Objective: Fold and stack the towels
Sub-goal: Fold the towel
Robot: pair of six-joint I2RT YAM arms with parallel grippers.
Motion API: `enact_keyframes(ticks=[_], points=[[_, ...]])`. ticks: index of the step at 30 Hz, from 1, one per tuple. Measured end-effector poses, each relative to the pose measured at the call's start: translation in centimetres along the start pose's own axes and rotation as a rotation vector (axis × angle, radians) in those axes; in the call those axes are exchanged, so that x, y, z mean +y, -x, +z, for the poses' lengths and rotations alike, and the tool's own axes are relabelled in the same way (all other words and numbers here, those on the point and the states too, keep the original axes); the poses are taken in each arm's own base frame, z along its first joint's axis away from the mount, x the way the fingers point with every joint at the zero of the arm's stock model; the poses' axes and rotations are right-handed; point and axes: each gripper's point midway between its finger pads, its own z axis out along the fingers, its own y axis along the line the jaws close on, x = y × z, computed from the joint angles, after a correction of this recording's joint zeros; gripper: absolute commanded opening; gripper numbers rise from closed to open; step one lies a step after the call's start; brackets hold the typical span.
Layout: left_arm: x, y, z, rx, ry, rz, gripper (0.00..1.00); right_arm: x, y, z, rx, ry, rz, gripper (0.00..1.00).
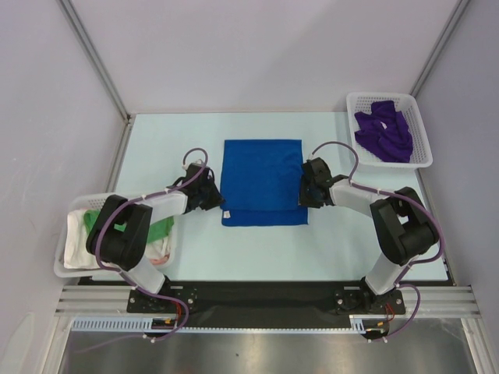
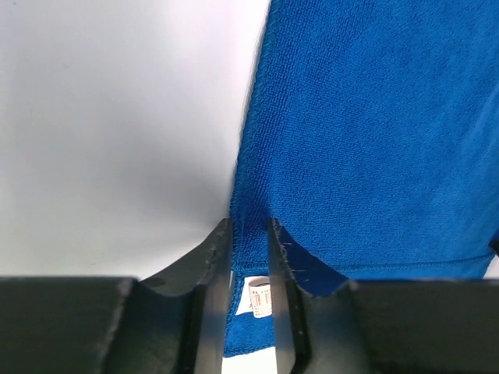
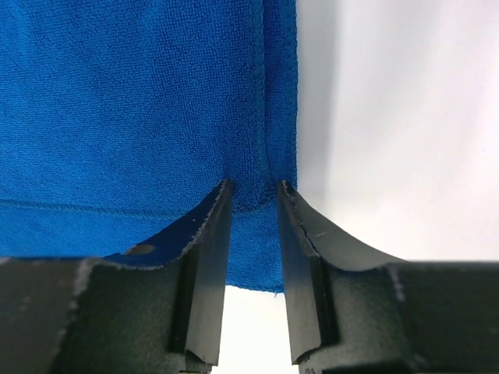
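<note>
A royal blue towel (image 1: 261, 179) lies folded flat in the middle of the table, its top layer stopping short of the near edge. My left gripper (image 1: 215, 195) is at the towel's left edge. In the left wrist view its fingertips (image 2: 249, 226) are drawn in narrowly on the hem of the blue towel (image 2: 374, 132), just above a white label (image 2: 260, 296). My right gripper (image 1: 306, 187) is at the right edge. In the right wrist view its fingers (image 3: 256, 185) stand a little wider apart, astride the hem of the towel (image 3: 125, 101), which lies flat between them.
A white mesh basket (image 1: 352, 105) at the back right holds purple towels (image 1: 383, 134). Another white basket (image 1: 61, 253) at the near left, partly under my left arm, holds a green towel (image 1: 161, 231) and whitish cloth (image 1: 78, 238). Grey walls enclose the table.
</note>
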Motion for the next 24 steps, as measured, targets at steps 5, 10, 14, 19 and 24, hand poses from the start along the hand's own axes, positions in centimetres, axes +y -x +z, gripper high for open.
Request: enact_keyframes(ticks=[5, 10, 14, 19, 24], points=[[0.14, -0.14, 0.1, 0.004, 0.004, 0.0, 0.13, 0.09, 0.1, 0.02, -0.005, 0.003, 0.0, 0.29], [0.23, -0.22, 0.15, 0.007, 0.007, 0.0, 0.01, 0.03, 0.06, 0.02, -0.003, 0.0, -0.001, 0.14], [0.23, -0.19, 0.11, 0.009, 0.01, 0.001, 0.0, -0.11, -0.06, -0.02, 0.001, -0.006, -0.001, 0.04], [0.17, -0.07, -0.02, 0.013, 0.016, 0.008, 0.0, -0.08, 0.14, -0.23, 0.001, -0.01, -0.002, 0.0], [0.13, -0.02, -0.12, 0.019, 0.021, 0.014, 0.0, 0.0, 0.43, -0.64, -0.001, -0.012, -0.003, 0.0]])
